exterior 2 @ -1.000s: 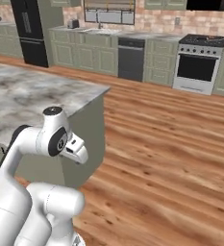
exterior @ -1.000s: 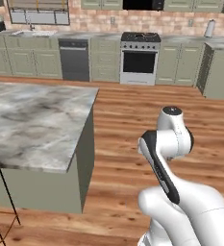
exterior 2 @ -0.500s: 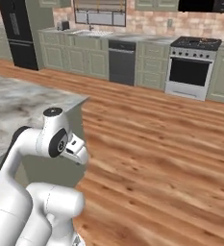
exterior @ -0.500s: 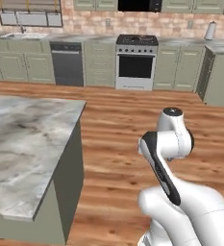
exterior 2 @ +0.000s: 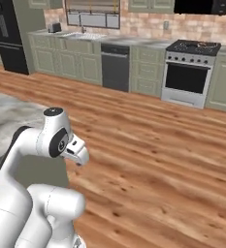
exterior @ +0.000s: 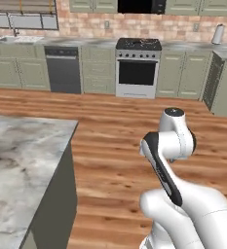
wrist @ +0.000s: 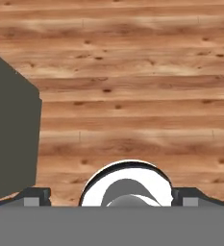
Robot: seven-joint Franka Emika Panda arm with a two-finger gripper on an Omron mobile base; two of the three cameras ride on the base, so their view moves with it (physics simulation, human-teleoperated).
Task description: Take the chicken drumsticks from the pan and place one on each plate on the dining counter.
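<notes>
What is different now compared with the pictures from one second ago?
The base has driven on, so the whole view has shifted: the stove looks nearer and more central, and the dining counter has slid to the left edge of both base views. Nothing was taken hold of or let go. The arm keeps the same folded pose, and the gripper stays open and empty over the wooden floor.

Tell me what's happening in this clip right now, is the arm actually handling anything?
Nothing is being handled. The arm is folded up over its base, out on the wood floor, and its gripper points down at the floorboards, open and empty. The dining counter sits to the left, its visible marbled top bare from this angle. The stove stands against the far wall straight ahead, with something dark on its top that may be the pan, too small to tell. No drumstick or plate is in sight.
</notes>
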